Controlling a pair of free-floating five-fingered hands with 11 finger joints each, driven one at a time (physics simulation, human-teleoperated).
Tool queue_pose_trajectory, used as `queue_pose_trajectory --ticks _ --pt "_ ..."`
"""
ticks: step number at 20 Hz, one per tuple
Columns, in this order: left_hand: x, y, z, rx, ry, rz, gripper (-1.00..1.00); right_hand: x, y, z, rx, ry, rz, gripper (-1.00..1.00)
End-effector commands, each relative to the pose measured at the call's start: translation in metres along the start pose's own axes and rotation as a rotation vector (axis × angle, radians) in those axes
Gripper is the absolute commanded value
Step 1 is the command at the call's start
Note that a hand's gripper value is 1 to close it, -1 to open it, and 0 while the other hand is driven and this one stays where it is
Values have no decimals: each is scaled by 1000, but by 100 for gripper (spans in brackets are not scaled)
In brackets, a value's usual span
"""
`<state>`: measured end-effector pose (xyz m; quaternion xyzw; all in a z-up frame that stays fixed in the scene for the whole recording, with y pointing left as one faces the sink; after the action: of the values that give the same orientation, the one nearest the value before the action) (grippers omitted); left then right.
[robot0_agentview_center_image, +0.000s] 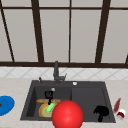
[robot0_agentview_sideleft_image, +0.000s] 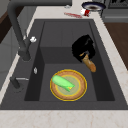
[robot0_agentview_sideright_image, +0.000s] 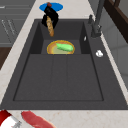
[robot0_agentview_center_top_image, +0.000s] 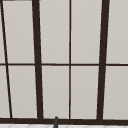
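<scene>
Bread (robot0_agentview_sideleft_image: 89, 64) hangs in the left hand (robot0_agentview_sideleft_image: 83, 47), fingers curled round it above the plate (robot0_agentview_sideleft_image: 79, 92) in the sink (robot0_agentview_sideleft_image: 105, 75); lowering it seems next, while the right hand (robot0_agentview_center_image: 101, 111) idles, curled.

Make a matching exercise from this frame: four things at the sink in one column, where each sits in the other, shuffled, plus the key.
Things:
1. green cucumber
2. baguette
3. blue plate
4. right hand

Places:
A. on the counter left of the sink
B. gripped by the left hand
C. lying on the round yellow-rimmed plate
D. over the right drainboard, at its front

Pairs: 1-C, 2-B, 3-A, 4-D
</scene>
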<state>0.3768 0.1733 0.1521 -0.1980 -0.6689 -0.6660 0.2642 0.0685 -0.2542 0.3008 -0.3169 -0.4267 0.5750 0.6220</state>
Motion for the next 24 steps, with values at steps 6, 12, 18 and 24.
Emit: queue_pose_trajectory --ticks 6,12,18,24 --pt "43 53 38 -34 -44 -1 100 0 0 0 0 0 0 0" --pt "61 85 66 -27 -57 -5 100 0 0 0 0 0 0 0" --pt "70 110 92 -32 -60 -12 100 0 0 0 0 0 0 0" --pt "74 122 125 -21 -41 -2 100 0 0 0 0 0 0 0"
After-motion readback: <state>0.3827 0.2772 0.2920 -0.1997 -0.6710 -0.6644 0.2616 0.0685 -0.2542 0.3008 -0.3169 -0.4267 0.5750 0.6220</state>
